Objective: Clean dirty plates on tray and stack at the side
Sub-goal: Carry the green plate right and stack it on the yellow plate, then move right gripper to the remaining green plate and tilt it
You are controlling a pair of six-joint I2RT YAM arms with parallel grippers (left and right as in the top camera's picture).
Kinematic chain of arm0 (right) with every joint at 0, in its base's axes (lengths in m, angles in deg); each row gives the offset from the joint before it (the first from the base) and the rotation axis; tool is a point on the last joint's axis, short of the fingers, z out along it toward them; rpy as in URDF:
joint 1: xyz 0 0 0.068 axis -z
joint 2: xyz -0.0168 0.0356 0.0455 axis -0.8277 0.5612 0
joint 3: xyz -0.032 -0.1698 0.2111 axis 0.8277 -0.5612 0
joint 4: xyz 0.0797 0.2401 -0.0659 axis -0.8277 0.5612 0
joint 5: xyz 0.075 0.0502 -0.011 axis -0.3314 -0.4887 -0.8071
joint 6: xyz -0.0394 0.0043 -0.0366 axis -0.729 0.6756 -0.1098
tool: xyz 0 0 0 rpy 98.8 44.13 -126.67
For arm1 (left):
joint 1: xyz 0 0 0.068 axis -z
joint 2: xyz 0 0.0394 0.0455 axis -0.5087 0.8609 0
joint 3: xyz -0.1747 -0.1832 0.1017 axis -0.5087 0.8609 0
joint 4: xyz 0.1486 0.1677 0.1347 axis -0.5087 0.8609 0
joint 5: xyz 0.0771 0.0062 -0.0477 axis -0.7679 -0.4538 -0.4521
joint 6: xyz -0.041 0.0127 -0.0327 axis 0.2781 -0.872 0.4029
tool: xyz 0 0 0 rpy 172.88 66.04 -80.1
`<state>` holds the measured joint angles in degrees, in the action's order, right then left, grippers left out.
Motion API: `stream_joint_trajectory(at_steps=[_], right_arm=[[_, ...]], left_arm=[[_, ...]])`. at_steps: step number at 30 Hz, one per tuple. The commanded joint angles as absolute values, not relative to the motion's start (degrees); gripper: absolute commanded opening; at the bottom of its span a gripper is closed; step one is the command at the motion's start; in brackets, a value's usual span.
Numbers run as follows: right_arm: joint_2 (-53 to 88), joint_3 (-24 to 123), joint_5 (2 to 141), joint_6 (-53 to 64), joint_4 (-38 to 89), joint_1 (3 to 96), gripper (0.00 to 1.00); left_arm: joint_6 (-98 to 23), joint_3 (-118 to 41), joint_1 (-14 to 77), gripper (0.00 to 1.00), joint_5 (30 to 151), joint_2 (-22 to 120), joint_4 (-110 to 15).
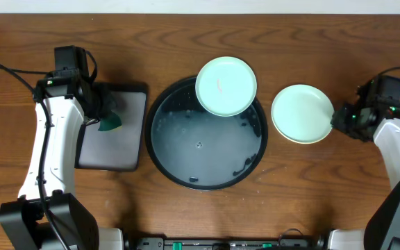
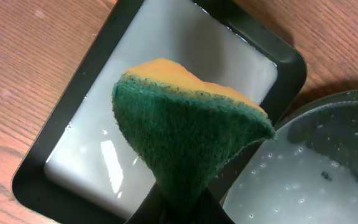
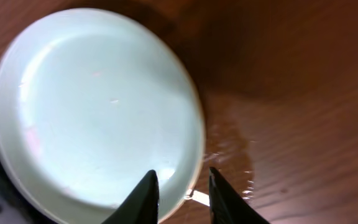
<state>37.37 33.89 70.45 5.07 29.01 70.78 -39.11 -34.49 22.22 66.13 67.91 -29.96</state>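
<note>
The black round tray (image 1: 186, 142) lies at the centre, wet, with dark specks. One mint plate (image 1: 226, 85) rests on its far rim. A second mint plate (image 1: 302, 113) lies on the table to the right of the tray, with a pale yellow edge showing under its near side. My right gripper (image 1: 337, 119) is at that plate's right rim. In the right wrist view its fingers (image 3: 182, 186) are apart and straddle the rim of the plate (image 3: 92, 106). My left gripper (image 1: 101, 111) (image 2: 182, 208) is shut on a green and orange sponge (image 2: 185, 124).
The sponge (image 1: 110, 125) hangs over a grey rectangular tray with a black rim (image 1: 117, 149) (image 2: 92, 155), left of the black tray (image 2: 316, 180). The wood beside the right plate is wet (image 3: 235, 155).
</note>
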Motion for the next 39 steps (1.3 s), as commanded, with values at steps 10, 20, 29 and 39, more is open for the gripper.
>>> stream_joint_trajectory(at_steps=[10,20,29,39], right_arm=[[42.18,51.31,68.09,2.84,34.21,56.46,0.40],[67.25,77.36,58.07,-6.86,43.33,48.94,0.57],[77.28,79.61,55.52,-7.76,36.29,44.81,0.55],[78.38,79.70,58.42,-7.06,35.37,43.76,0.04]], left_arm=[[-39.81,-35.54,22.02,0.08,65.45,67.69,-29.80],[-39.81,-35.54,22.02,0.08,65.43,67.69,-29.83],[-39.81,-35.54,22.02,0.08,65.43,67.69,-29.83],[-39.81,-35.54,22.02,0.08,65.43,67.69,-29.83]])
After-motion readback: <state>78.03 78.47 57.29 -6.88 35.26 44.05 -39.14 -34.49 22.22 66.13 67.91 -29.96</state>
